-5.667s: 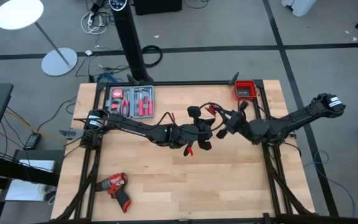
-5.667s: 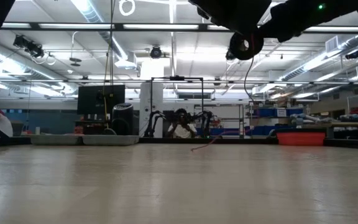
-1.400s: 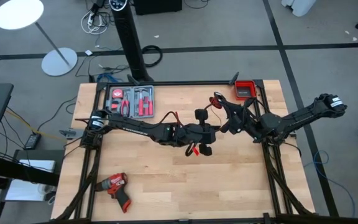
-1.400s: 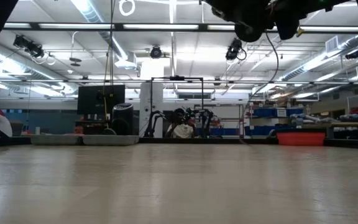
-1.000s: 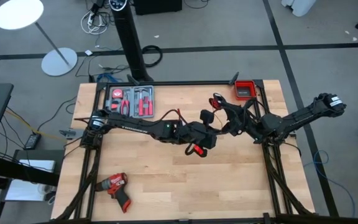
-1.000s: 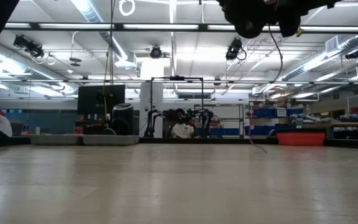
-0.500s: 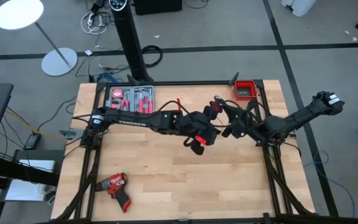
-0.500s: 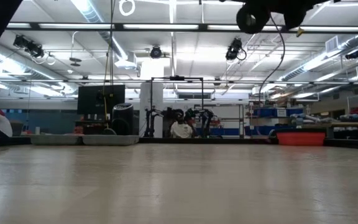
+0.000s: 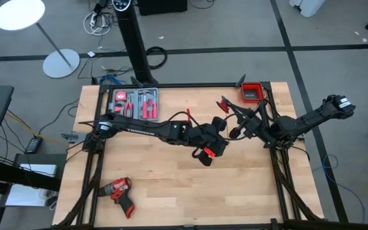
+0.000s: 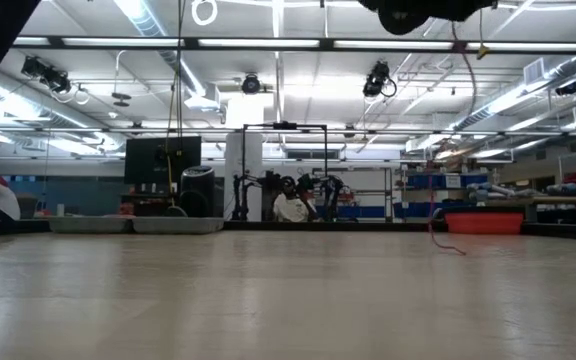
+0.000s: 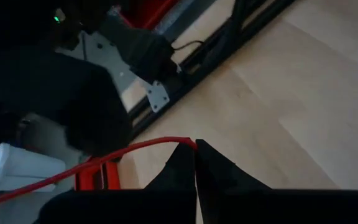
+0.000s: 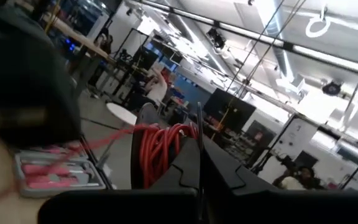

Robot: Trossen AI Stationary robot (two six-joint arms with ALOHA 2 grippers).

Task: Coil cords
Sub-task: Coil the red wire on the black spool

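The red wire is the one cord my grippers hold. Several of its loops form a coil (image 12: 161, 148), held up over the table's far right part, where my right gripper (image 12: 199, 152) is shut on it. From there a strand (image 11: 73, 171) runs to my left gripper (image 11: 195, 148), shut on it close by. In the high view both grippers meet at mid-table, the left (image 9: 221, 126) just near of the right (image 9: 230, 110). A loose strand (image 10: 434, 222) hangs down to the table top. My left gripper pinches a single strand of the red wire (image 11: 182, 142) between its two fingertips. The fingers slant down toward the table's right edge and lie across the wire. The strand runs off clear of the table in a slack curve toward the coil. My right gripper holds the red wire's coil (image 12: 178, 138) by several loops together, and its own fingers hide the place of contact. The fingers point about level toward the table's far left. The coil is lifted clear and stands upright at the fingers.
A tray of red-handled tools (image 9: 135, 104) lies at the far left, a red bin (image 9: 252, 92) at the far right corner and a red drill (image 9: 119, 190) near left. Bare wood spreads across the near half. A person (image 10: 290, 208) sits in the room beyond.
My left gripper has tipped and shifted a little toward the table's right edge, staying shut on the wire. My right gripper has rolled with the coil. The wire's hanging strand has swung sideways, its end trailing over the table.
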